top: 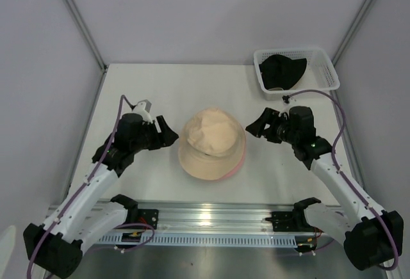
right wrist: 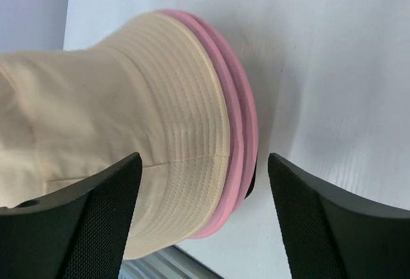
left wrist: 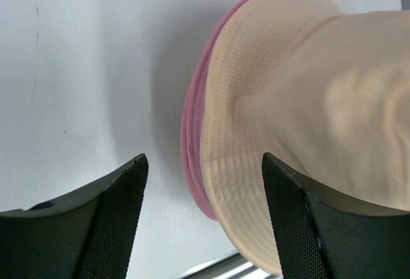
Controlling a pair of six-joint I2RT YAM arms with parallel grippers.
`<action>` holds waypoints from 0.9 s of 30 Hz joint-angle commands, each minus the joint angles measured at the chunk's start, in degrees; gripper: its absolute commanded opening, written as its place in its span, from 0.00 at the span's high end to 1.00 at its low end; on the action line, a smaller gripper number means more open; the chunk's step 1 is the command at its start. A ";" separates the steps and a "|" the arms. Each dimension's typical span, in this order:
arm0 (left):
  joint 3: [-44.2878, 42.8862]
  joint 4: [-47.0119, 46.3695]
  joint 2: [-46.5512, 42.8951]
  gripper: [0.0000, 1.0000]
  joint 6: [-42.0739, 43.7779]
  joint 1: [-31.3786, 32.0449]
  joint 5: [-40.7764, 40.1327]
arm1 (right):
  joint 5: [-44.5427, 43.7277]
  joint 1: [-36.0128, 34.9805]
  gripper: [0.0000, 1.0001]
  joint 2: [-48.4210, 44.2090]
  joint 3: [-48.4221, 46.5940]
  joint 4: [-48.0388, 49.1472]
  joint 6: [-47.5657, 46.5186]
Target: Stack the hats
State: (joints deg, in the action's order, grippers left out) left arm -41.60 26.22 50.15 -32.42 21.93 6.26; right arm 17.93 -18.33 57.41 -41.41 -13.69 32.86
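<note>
A beige-and-pink hat (top: 212,142) sits on top of a pile in the middle of the table. A pink hat brim (right wrist: 246,132) shows under it, and a sliver of a black hat (right wrist: 252,180) shows under that. The beige hat also shows in the left wrist view (left wrist: 301,119), with the pink brim (left wrist: 192,132) beneath. Another black hat (top: 282,69) lies in the white mesh basket (top: 330,74) at the back right. My left gripper (top: 165,131) is open and empty just left of the pile. My right gripper (top: 256,125) is open and empty just right of it.
A metal rail (top: 211,218) runs along the table's near edge between the arm bases. Grey walls close in the table on the left, right and back. The basket stands close behind my right gripper.
</note>
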 commanded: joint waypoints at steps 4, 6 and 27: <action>-7.26 11.21 -8.21 0.24 1.23 -0.22 -0.20 | -7.98 3.11 0.08 -1.95 -10.52 -14.16 -2.63; -6.91 12.72 -10.15 0.24 -1.23 0.30 2.51 | -11.24 5.75 0.01 -2.21 -12.28 -14.26 -2.63; -7.70 15.88 -12.63 0.01 -5.37 9.80 -16.98 | -16.55 17.71 0.12 68.78 -79.95 -13.46 -14.41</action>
State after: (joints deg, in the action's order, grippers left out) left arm -46.44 41.56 35.70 -39.97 31.55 -6.50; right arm -1.45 -0.71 120.77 -115.22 -20.25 19.22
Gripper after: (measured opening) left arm 0.993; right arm 0.893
